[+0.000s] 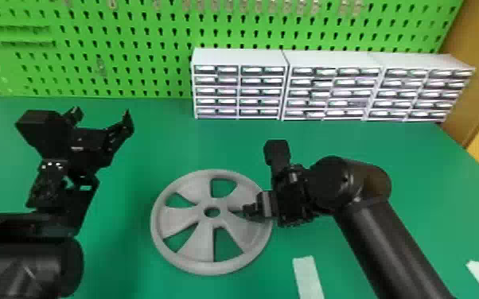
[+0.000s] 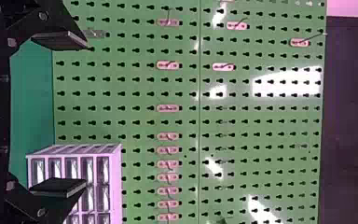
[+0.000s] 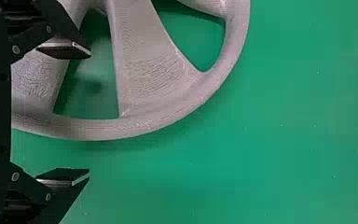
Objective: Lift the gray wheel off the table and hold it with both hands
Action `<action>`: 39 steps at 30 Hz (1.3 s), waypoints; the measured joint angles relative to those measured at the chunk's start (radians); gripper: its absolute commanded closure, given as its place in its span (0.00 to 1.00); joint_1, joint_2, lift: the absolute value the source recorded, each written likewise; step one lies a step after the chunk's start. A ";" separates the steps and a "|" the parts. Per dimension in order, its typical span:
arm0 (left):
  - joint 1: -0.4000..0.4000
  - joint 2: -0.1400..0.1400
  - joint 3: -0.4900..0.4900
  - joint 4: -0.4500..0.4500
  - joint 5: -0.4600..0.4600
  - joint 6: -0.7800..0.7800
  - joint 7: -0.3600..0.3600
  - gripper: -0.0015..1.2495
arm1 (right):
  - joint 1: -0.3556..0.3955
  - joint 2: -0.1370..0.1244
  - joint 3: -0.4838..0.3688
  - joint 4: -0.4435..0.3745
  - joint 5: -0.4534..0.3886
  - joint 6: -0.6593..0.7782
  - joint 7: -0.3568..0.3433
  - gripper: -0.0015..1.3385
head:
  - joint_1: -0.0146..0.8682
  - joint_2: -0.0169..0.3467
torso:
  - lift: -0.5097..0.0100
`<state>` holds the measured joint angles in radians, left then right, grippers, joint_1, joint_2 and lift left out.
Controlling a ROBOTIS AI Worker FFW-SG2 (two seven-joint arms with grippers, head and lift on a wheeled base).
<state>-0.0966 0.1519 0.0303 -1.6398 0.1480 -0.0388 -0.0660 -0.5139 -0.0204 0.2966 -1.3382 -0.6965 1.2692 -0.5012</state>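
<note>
The gray wheel [image 1: 180,219] lies flat on the green table, right of the head view's left arm. My left gripper [image 1: 102,118] stands open behind and left of it, apart from the wheel; in its wrist view the left gripper [image 2: 74,114] has nothing between its spread fingers. Over the wheel's right side is my right gripper [image 1: 257,207]. The right wrist view has the right gripper [image 3: 77,114] open around the rim of the wheel [image 3: 149,84], one finger by a spoke opening and the other outside the rim. Whether a finger touches the wheel, I cannot tell.
White drawer cabinets [image 1: 239,89] stand along the table's back edge at centre and right. Behind them rises a green pegboard [image 1: 123,75]. Pale strips [image 1: 307,274] lie on the green table [image 1: 163,135] near its front right.
</note>
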 measured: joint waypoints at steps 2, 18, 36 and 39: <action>-0.001 0.000 -0.001 0.000 0.001 -0.001 0.000 0.19 | 0.000 0.000 0.000 0.000 0.004 0.000 0.000 0.39 | 0.82 0.09 | 0.79; -0.003 0.000 -0.003 0.000 0.002 -0.004 0.000 0.19 | -0.003 0.000 0.005 0.001 0.030 0.024 0.000 0.71 | 0.82 0.09 | 0.79; -0.002 0.000 -0.001 -0.001 0.007 -0.013 0.000 0.19 | -0.009 0.000 0.012 0.001 0.051 0.045 0.000 0.79 | 0.82 0.09 | 0.79; -0.002 0.000 -0.002 -0.001 0.008 -0.013 0.001 0.19 | -0.009 0.000 0.011 0.001 0.051 0.045 0.000 0.80 | 0.82 0.09 | 0.79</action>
<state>-0.0985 0.1518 0.0281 -1.6406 0.1558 -0.0522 -0.0652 -0.5232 -0.0199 0.3076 -1.3376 -0.6458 1.3146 -0.5013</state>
